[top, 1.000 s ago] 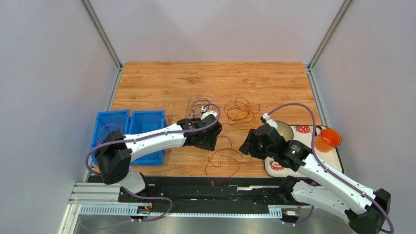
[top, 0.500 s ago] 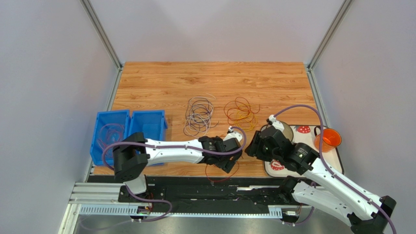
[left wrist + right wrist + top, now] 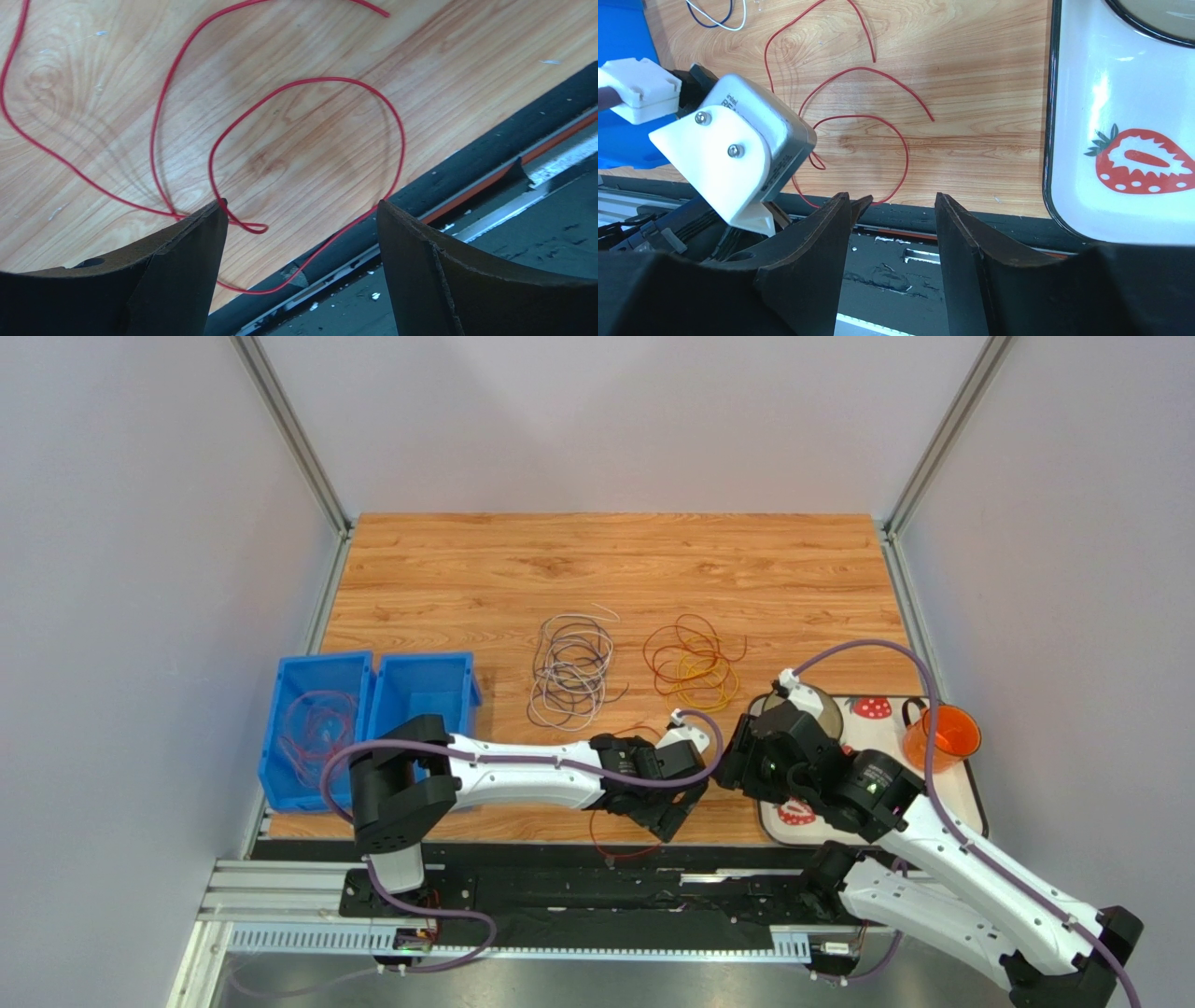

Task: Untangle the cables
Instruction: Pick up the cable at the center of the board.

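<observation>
A loose red wire (image 3: 309, 80) lies in open curls on the wood by the table's near edge; it also shows in the right wrist view (image 3: 864, 70) and the top view (image 3: 634, 829). My left gripper (image 3: 669, 816) hovers over it, open and empty (image 3: 302, 204), its left fingertip (image 3: 210, 217) beside a small kink of the wire. My right gripper (image 3: 725, 760) is open and empty (image 3: 892, 196) just right of the left one, aimed at the near edge. A white, grey and purple bundle (image 3: 571, 669) and a red-orange and yellow bundle (image 3: 692, 662) lie mid-table.
Two blue bins (image 3: 421, 686) stand at the left, wires in the left one (image 3: 312, 724). A white strawberry tray (image 3: 877, 711) at the right holds a bowl and an orange cup (image 3: 943, 738). The black front rail (image 3: 561, 875) runs right below the grippers.
My left gripper has left the white-grey bundle and swung right and nearer, over the red wire. My right arm has shifted slightly to the right.
</observation>
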